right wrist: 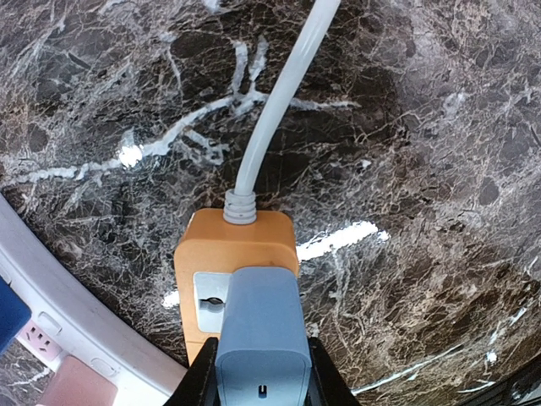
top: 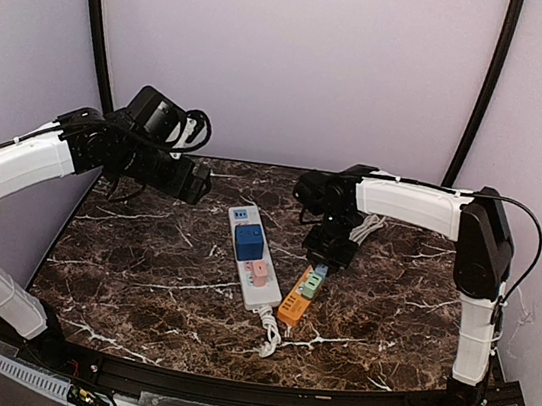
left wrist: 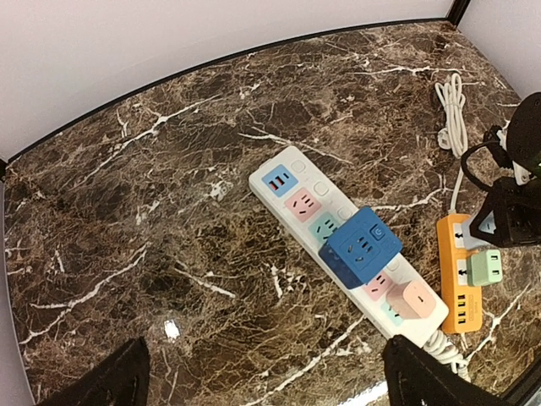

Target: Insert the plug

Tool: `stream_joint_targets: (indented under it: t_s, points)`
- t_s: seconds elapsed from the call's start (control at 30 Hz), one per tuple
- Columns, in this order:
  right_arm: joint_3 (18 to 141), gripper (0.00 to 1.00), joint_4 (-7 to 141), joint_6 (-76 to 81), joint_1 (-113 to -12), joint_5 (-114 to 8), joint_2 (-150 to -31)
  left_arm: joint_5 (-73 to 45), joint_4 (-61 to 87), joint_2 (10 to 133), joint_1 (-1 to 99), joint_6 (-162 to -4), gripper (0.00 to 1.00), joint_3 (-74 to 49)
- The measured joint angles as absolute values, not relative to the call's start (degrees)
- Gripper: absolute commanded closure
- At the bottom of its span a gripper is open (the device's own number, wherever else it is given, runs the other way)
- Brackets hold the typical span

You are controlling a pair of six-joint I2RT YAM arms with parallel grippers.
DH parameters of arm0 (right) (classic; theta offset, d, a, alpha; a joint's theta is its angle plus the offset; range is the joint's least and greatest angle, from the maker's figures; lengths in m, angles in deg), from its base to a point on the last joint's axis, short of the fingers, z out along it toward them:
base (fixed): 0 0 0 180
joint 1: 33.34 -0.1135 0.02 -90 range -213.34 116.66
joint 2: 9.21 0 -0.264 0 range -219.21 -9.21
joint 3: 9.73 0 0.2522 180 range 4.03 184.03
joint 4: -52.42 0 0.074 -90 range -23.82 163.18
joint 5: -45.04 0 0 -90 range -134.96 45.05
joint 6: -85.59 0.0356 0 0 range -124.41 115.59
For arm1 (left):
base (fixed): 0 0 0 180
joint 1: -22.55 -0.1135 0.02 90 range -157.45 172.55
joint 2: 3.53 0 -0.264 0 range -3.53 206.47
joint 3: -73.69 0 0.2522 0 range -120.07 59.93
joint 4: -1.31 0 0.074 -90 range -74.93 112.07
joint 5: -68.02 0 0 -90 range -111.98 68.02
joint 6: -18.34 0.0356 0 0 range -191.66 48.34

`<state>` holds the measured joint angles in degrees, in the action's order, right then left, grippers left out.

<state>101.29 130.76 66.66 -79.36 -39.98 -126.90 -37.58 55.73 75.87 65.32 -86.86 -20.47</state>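
My right gripper is shut on a light blue plug. It holds the plug over the grey socket at the cable end of the orange power strip. I cannot tell whether the pins are seated. In the top view the right gripper stands over the strip's far end. A green plug sits in the strip just in front of it. My left gripper is open and empty, high above bare table at the left.
A white power strip lies left of the orange one, carrying a blue cube adapter and a pink adapter. The orange strip's white cable runs away toward the back. The white strip's cord coils near the front.
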Motion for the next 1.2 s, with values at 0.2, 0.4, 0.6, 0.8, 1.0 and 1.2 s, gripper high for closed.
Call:
stream_joint_targets:
  t_s: [0.2,0.4,0.6,0.8,1.0,1.2]
  points:
    - [101.31,1.0,131.06,64.67,-79.36,-39.96,-126.9,-38.56,54.51,73.07,65.32,-89.09,0.04,-16.29]
    - [101.55,0.96,132.26,63.36,-79.36,-39.74,-126.9,-39.17,52.24,69.42,65.32,-91.14,0.05,-12.53]
    - [101.88,0.82,133.77,62.53,-79.36,-39.09,-126.9,-39.61,50.23,66.05,65.32,-92.17,0.05,-9.63]
    - [103.03,0.46,134.65,61.57,-79.21,-38.93,-126.7,-39.87,49.39,63.52,65.32,-92.67,0.05,-7.64]
    - [104.21,0.32,134.86,60.89,-78.88,-38.89,-125.89,-40.29,49.0,60.81,65.32,-92.67,0.05,-6.3]
    - [105.42,0.37,135.0,60.8,-78.66,-39.06,-125.13,-40.85,48.24,59.56,65.32,-92.63,0.05,-5.82]
